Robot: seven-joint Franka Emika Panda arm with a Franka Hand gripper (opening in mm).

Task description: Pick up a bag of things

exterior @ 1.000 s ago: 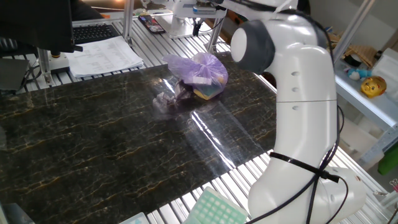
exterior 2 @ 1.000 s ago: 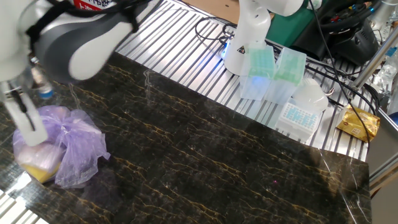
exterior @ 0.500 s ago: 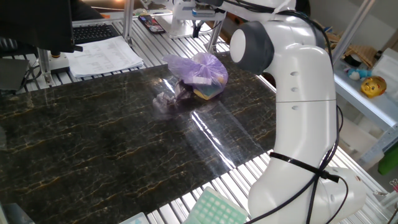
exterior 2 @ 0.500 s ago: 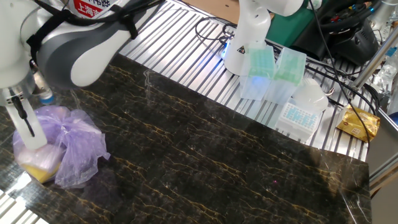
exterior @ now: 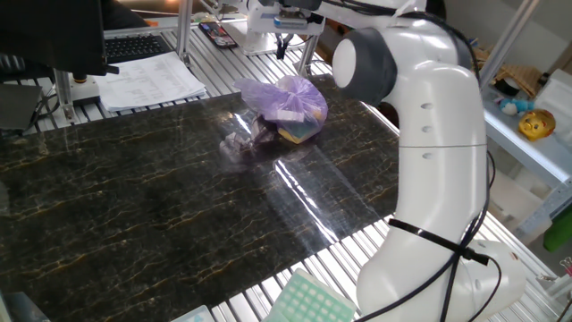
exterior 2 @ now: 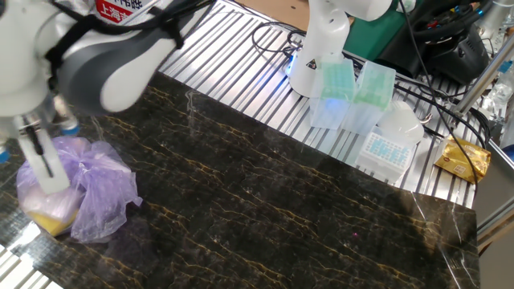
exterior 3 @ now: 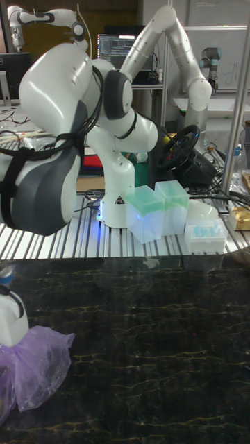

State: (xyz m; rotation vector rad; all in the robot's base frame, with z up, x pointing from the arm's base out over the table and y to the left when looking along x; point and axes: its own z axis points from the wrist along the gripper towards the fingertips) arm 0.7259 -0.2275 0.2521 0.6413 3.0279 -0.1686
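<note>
The bag of things (exterior: 288, 101) is a lumpy lilac plastic bag lying at the far edge of the dark marble tabletop (exterior: 134, 206), with white and yellow items showing through. It also lies at the left edge of the other fixed view, where the bag (exterior 2: 88, 189) is rumpled. My gripper (exterior: 284, 41) hangs just above and behind the bag. From the other side one white-tipped finger (exterior 2: 44, 164) overlaps the bag's top. The tall view shows part of my white gripper (exterior 3: 10, 325) at the bag (exterior 3: 38, 368). The jaw gap is hidden.
A small clear plastic wad (exterior: 234, 145) lies left of the bag. Papers (exterior: 147, 79) and a keyboard (exterior: 134, 43) sit behind the table. The arm's white body (exterior: 429, 179) stands at the right. Green tip boxes (exterior 2: 352, 90), a white rack (exterior 2: 387, 146) and a yellow packet (exterior 2: 462, 159) lie beyond the tabletop.
The arm has shifted slightly, with the finger moving a little to the right over the bag. The bag and the wad have not moved.
</note>
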